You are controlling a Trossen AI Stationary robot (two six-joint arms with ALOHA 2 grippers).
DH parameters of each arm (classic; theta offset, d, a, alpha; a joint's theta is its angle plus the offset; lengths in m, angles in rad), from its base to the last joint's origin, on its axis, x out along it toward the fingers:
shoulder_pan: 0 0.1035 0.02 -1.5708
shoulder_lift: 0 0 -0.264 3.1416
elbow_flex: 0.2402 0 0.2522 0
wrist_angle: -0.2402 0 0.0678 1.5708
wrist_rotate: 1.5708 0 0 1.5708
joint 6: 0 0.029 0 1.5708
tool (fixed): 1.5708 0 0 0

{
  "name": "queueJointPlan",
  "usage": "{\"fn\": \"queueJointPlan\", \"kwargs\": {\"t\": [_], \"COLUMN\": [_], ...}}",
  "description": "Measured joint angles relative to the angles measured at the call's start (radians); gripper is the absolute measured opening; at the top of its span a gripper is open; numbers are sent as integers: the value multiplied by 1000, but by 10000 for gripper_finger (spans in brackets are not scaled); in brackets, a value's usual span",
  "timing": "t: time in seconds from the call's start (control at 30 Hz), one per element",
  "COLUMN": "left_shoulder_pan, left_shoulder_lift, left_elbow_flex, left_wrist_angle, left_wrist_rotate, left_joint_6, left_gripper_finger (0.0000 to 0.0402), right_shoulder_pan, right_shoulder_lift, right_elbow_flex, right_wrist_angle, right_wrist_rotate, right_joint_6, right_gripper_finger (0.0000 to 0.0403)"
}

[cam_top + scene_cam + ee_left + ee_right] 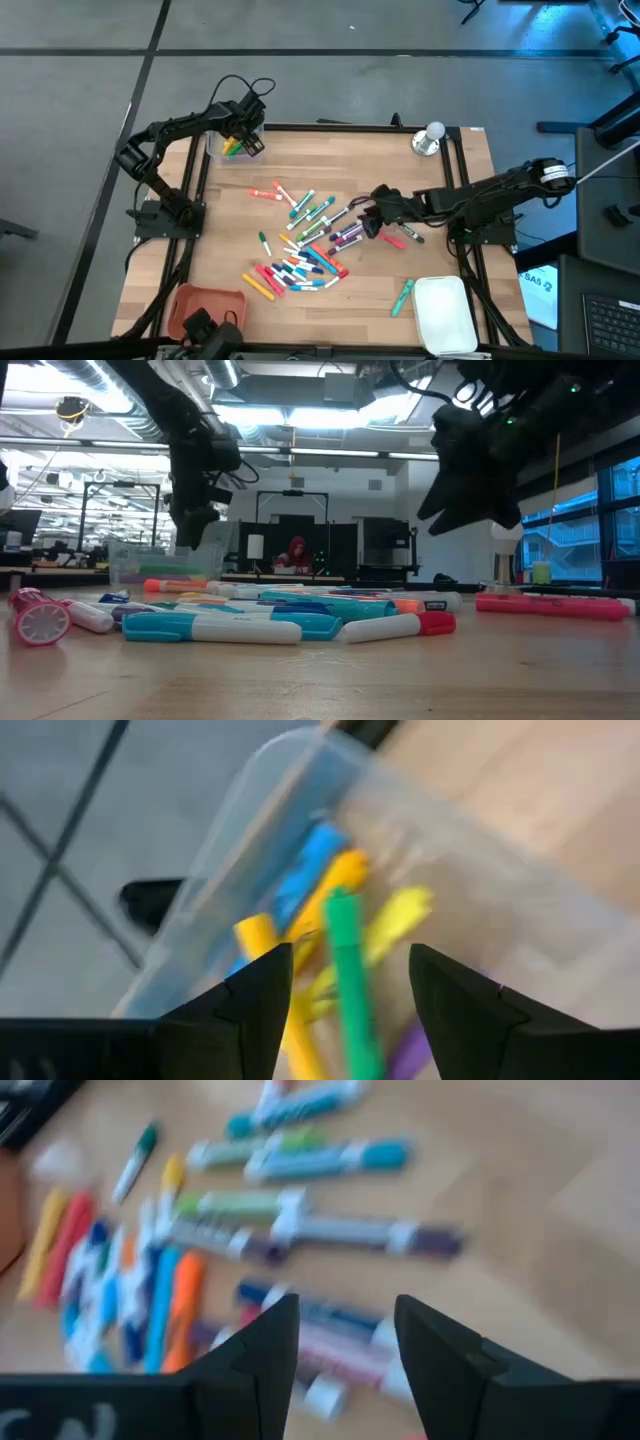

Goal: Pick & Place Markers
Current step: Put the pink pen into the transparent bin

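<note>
The left gripper (243,140) hangs with fingers apart over the clear bin (300,840) at the table's far left corner, a green marker (348,980) between them, while the right gripper (368,222), fingers apart and empty, hovers over the scattered markers (305,245) mid-table.

A: What colours did the markers (305,240) at frame centre show?
B: Teal, blue, green, purple, pink, orange, yellow, red; several barrels were white.

A: And the clear bin (300,870) at upper left?
B: It held a green marker (350,985), with yellow, orange and blue ones.

A: Other items?
B: White light bulb on a silver base, light wood table (350,160), terracotta tray (205,303), white container (445,312).
</note>
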State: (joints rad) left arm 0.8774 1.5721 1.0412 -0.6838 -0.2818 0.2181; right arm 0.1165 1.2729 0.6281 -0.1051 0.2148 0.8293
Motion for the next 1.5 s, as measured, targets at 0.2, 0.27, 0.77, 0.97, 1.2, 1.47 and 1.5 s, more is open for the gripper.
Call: {"fn": "queueJointPlan", "kwargs": {"t": [0.2, 0.27, 0.77, 0.97, 1.2, 1.47, 1.5], "left_shoulder_pan": [-96, -149, -423, -397, -444, -580, -582], "left_shoulder_lift": [-5, -5, -56, -129, -261, -315, -315], "left_elbow_flex": [0, 0, 0, 0, 0, -143, -183], "left_wrist_angle": [-9, -7, -29, -113, -140, 64, 111], "left_wrist_rotate": [121, 117, -109, -152, -141, -38, -3], "left_joint_6": [-36, -50, -128, -173, -242, -259, -250], "left_gripper_finger": [198, 198, 198, 198, 198, 198, 198], "right_shoulder_pan": [41, 65, 216, 233, 235, 236, 234], "right_shoulder_lift": [32, 45, 289, 399, 460, 464, 464], "right_elbow_flex": [0, 28, 282, 283, 285, 284, 283], "right_wrist_angle": [-83, -191, -566, -562, -559, -556, -556], "right_wrist_rotate": [-155, -158, -94, -111, -114, -57, -46], "right_joint_6": [53, 92, 64, 65, 76, 53, 43], "right_gripper_finger": [167, 167, 167, 167, 156, 67, 67]}}
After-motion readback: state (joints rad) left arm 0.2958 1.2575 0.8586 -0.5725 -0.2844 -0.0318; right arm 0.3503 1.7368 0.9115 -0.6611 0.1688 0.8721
